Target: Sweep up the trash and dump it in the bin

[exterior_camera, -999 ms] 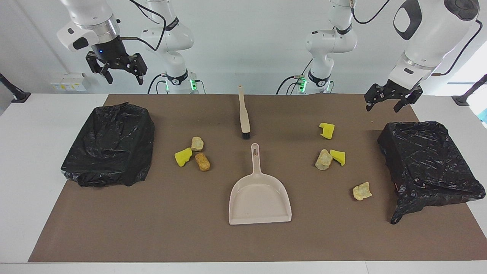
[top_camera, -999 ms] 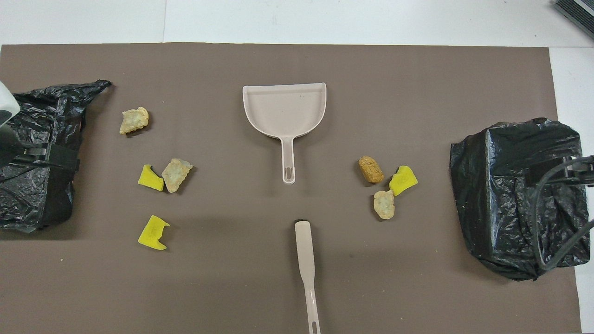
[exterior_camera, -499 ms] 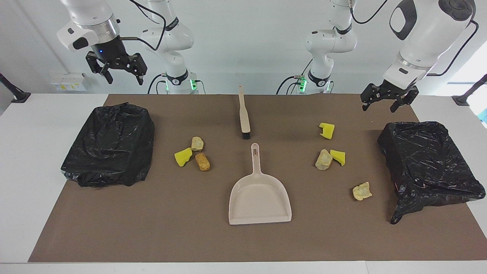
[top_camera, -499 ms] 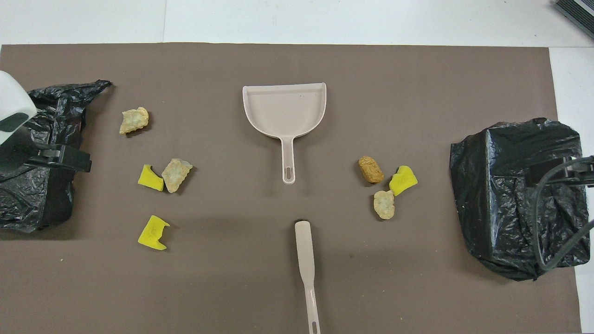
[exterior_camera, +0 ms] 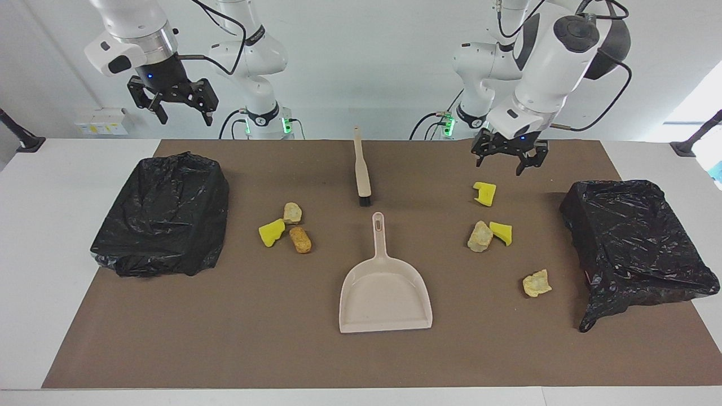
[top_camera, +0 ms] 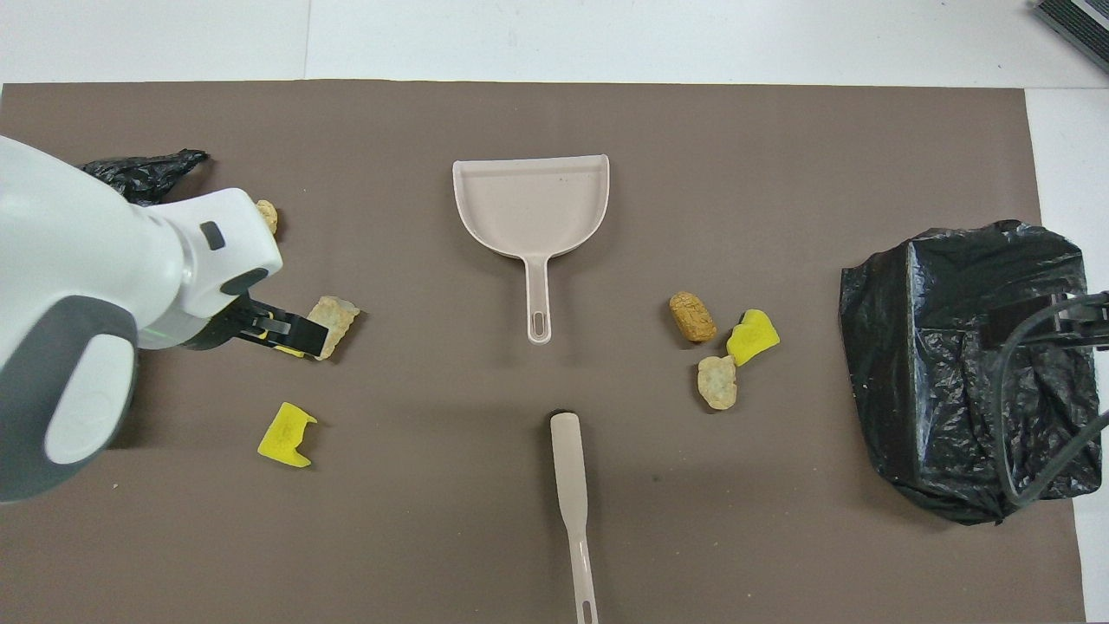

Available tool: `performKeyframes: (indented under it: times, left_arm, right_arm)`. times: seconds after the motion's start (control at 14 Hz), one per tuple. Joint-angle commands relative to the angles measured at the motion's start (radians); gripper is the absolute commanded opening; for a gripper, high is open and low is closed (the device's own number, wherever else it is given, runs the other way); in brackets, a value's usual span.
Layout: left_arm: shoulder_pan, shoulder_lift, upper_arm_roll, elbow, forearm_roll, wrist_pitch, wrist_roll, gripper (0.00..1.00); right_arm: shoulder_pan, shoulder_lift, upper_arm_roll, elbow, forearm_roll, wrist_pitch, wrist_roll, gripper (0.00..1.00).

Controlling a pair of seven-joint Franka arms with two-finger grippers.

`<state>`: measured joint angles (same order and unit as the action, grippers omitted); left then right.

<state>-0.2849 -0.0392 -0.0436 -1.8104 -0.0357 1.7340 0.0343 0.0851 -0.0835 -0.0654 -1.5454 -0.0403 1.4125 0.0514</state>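
Note:
Several pieces of trash lie on the brown mat in two groups. Toward the left arm's end are a yellow sponge piece (exterior_camera: 485, 193) (top_camera: 287, 435), a beige lump (exterior_camera: 480, 236) (top_camera: 333, 314), another yellow piece (exterior_camera: 501, 233) and a pale lump (exterior_camera: 536, 283). Toward the right arm's end are a yellow piece (exterior_camera: 271, 232) (top_camera: 752, 336), a tan-brown lump (exterior_camera: 300, 239) (top_camera: 692, 316) and a beige lump (exterior_camera: 292, 212) (top_camera: 717, 381). My left gripper (exterior_camera: 501, 163) (top_camera: 277, 328) hangs open and empty over the mat by the first yellow piece. My right gripper (exterior_camera: 183, 115) waits open, high over the black-bagged bin (exterior_camera: 163, 214) (top_camera: 962, 364).
A second black-bagged bin (exterior_camera: 637, 242) stands at the left arm's end, mostly covered by the left arm in the overhead view. A beige dustpan (exterior_camera: 385, 293) (top_camera: 530, 204) lies mid-mat, handle toward the robots. A beige brush (exterior_camera: 361, 169) (top_camera: 570, 485) lies nearer to the robots than the dustpan.
The left arm has swung from above its end's bin toward the middle of the table, and its gripper now hangs over the trash there. The right arm has not moved.

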Motion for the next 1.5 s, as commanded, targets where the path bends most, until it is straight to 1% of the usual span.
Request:
performKeyframes:
  times: [0.0, 0.29, 0.5, 0.64, 0.71, 0.86, 1.0, 1.07, 1.21, 1.43]
  left_arm:
    - [-0.086, -0.033, 0.018, -0.087, -0.016, 0.071, -0.058, 1.00]
    - [-0.218, -0.045, 0.018, -0.179, -0.016, 0.153, -0.219, 1.00]
    - [-0.301, -0.076, 0.018, -0.220, -0.016, 0.165, -0.319, 1.00]
    - [-0.403, -0.039, 0.018, -0.228, -0.016, 0.171, -0.457, 1.00]
    - [-0.437, -0.024, 0.018, -0.233, -0.016, 0.177, -0.509, 1.00]
    - [-0.505, -0.022, 0.018, -0.273, -0.016, 0.237, -0.549, 1.00]
    - [-0.581, -0.022, 0.018, -0.334, -0.016, 0.330, -0.687, 1.00]
    - [-0.630, -0.022, 0.018, -0.368, -0.016, 0.366, -0.726, 1.00]
    - [-0.687, -0.013, 0.018, -0.400, -0.016, 0.392, -0.755, 1.00]
    - [-0.764, -0.008, 0.016, -0.457, -0.016, 0.479, -0.800, 1.00]
  right_arm:
    - [-0.015, -0.018, 0.002, -0.018, 0.020, -0.004, -0.030, 1.00]
    - [-0.015, -0.018, 0.002, -0.019, 0.020, -0.006, -0.030, 1.00]
    - [-0.015, -0.019, 0.002, -0.022, 0.020, -0.006, -0.030, 1.00]
    - [-0.015, -0.021, 0.002, -0.022, 0.020, -0.006, -0.030, 1.00]
    - [-0.015, -0.021, 0.002, -0.022, 0.020, -0.006, -0.030, 1.00]
    - [-0.015, -0.021, 0.002, -0.022, 0.020, -0.006, -0.030, 1.00]
    - [-0.015, -0.021, 0.002, -0.024, 0.020, -0.006, -0.030, 1.00]
    - [-0.016, -0.021, 0.002, -0.024, 0.020, -0.006, -0.030, 1.00]
    - [-0.016, -0.021, 0.002, -0.024, 0.020, -0.006, -0.030, 1.00]
    - [-0.016, -0.021, 0.002, -0.024, 0.020, -0.006, -0.030, 1.00]
